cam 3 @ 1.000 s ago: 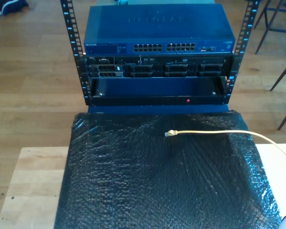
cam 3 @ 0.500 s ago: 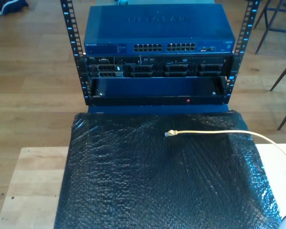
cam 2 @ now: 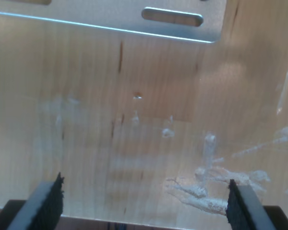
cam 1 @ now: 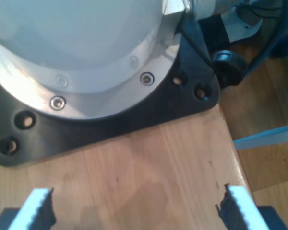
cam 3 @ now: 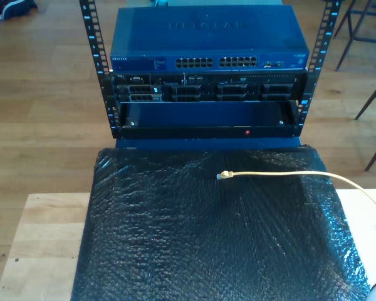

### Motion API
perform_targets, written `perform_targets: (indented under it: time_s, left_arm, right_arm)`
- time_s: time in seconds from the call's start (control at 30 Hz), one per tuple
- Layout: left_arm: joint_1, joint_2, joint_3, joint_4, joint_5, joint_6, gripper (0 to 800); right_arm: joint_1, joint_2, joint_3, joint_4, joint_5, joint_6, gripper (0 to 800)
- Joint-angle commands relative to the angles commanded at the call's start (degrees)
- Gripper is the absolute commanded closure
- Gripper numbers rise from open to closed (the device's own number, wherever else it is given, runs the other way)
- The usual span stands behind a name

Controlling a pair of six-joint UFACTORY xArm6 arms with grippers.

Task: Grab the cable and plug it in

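In the first wrist view, my first gripper has its jaws wide apart over bare wooden table beside a robot base flange; in the second wrist view, my second gripper is likewise spread over scuffed wood with nothing between the jaws. In the exterior view the cable lies on the black bubble-wrap sheet, its plug pointing to the exterior view's left, in front of the network switch. I judge it best to grasp just behind the plug, so that the tip stays free and aligned for a port.
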Motion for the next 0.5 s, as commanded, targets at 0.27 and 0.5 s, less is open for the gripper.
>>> perform_targets:
  time_s: [0.27, 0.5]
  left_arm:
    - [0.3, -0.5, -0.3, 0.1, 0.2, -0.3, 0]
    - [0.4, -1.6, -5.0, 0.1, 7.7, -0.4, 0]
  right_arm:
    - [-0.4, -1.2, -2.0, 0.0, 3.4, 1.8, 1]
    - [-0.4, -1.3, -9.1, 0.0, 14.9, 3.0, 2]
